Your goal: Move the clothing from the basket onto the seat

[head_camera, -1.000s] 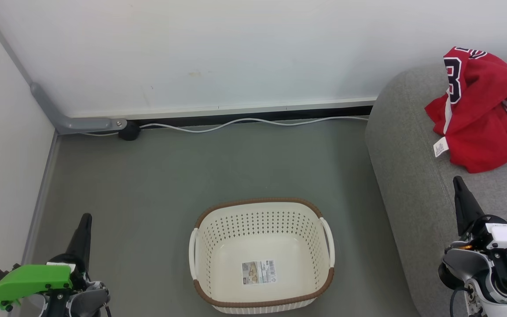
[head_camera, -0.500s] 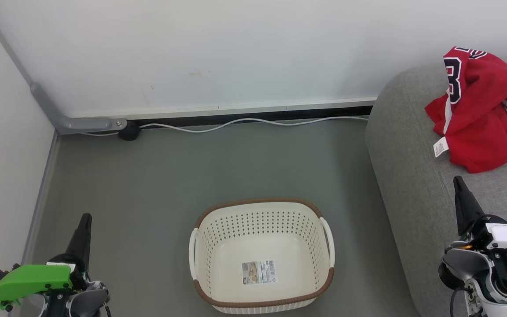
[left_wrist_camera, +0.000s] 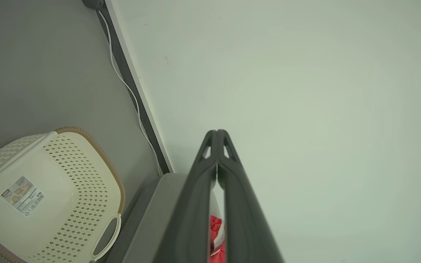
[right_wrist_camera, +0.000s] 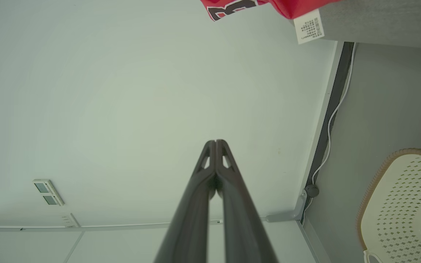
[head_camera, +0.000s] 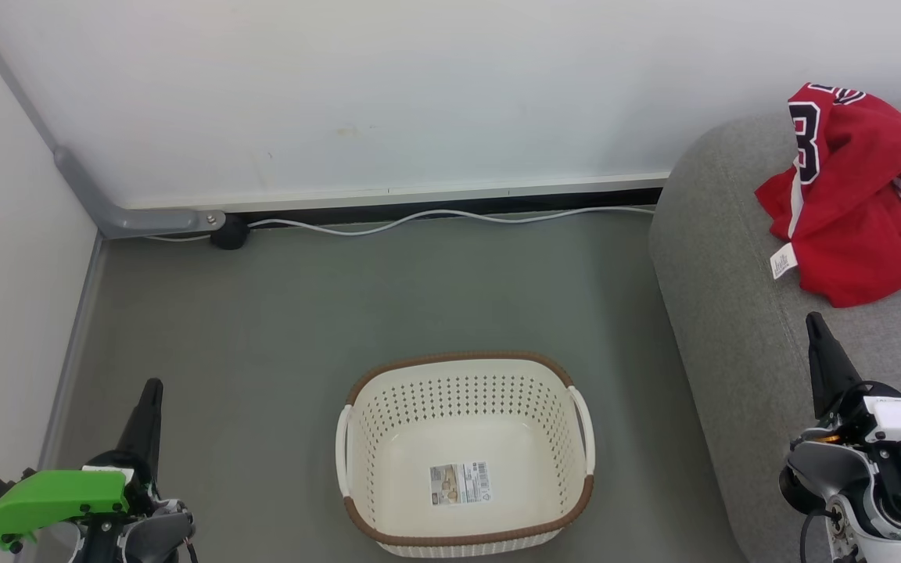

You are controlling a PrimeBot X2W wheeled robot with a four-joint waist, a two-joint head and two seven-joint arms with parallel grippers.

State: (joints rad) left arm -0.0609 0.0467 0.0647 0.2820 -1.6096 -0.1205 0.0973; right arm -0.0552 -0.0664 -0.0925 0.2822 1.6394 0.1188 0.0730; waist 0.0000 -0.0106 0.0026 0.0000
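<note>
The red clothing (head_camera: 857,195) lies in a heap on the grey seat (head_camera: 732,274) at the right, its black-and-white number and white stripe showing; an edge with its tag appears in the right wrist view (right_wrist_camera: 269,5). The cream basket (head_camera: 466,457) with a brown rim stands on the floor at centre, holding nothing but its label sticker (head_camera: 460,482). My left gripper (head_camera: 152,389) is shut at the lower left, well left of the basket. My right gripper (head_camera: 813,320) is shut over the seat's front part, below the clothing and apart from it.
A white wall runs along the back with a white cable (head_camera: 450,217) on the floor at its foot. A grey conduit (head_camera: 106,211) and a dark round fitting (head_camera: 229,231) sit in the left corner. Grey floor surrounds the basket.
</note>
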